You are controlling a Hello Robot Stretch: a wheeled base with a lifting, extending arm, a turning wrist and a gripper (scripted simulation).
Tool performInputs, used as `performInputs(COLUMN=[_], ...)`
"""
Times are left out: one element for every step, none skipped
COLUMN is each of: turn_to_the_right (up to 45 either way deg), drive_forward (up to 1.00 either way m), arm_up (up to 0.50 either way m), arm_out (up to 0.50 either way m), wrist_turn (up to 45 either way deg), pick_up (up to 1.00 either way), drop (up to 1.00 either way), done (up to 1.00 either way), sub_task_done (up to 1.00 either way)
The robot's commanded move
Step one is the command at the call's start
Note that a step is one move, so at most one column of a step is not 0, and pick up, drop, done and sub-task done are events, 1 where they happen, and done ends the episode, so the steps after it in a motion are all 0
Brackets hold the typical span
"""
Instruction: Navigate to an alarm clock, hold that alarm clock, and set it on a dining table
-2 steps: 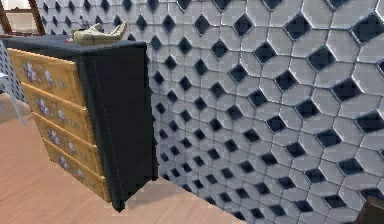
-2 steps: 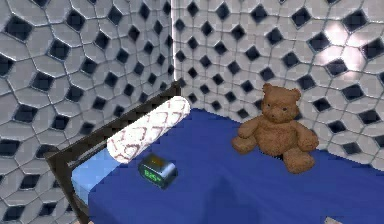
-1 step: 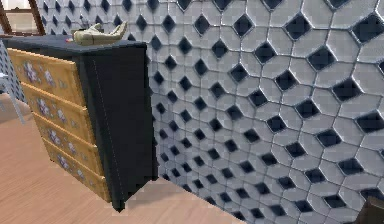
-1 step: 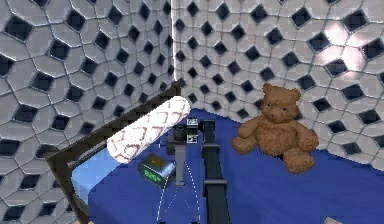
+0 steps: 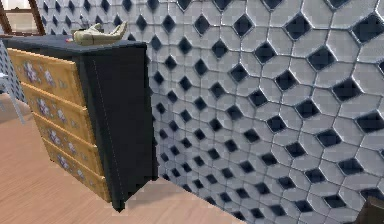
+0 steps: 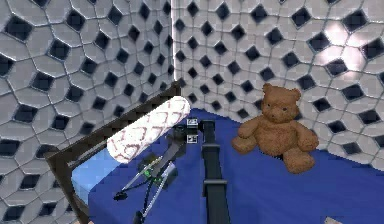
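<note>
My arm (image 6: 211, 185) rises as a dark bar over a bed with a blue cover (image 6: 270, 185). Two white marker squares (image 6: 198, 126) stand at its far end. From there the gripper (image 6: 131, 203) slants down toward the arm side view's left, and its thin fingers (image 6: 150, 185) lie over the blue cover. A small greenish-grey bit (image 6: 155, 172) sits among the fingers. I cannot tell whether the gripper holds anything. No shape here reads clearly as an alarm clock.
A white patterned pillow (image 6: 150, 128) leans on the dark headboard (image 6: 75, 160); a brown teddy bear (image 6: 275, 125) sits on the bed. In the forward view, a dark dresser with yellow drawers (image 5: 60, 110) carries a beige object (image 5: 98, 35), against a tile-patterned wall (image 5: 270, 110). Wooden floor (image 5: 40, 195) lies before it.
</note>
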Motion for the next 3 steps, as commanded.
performInputs(turn_to_the_right=[0.0,0.0,0.0], drive_forward=[0.00,0.00,0.00], arm_up=[0.00,0.00,0.00], arm_out=[0.00,0.00,0.00], wrist_turn=[45.0,45.0,15.0], pick_up=[0.00,0.00,0.00], drop=[0.00,0.00,0.00], done=[0.00,0.00,0.00], sub_task_done=[0.00,0.00,0.00])
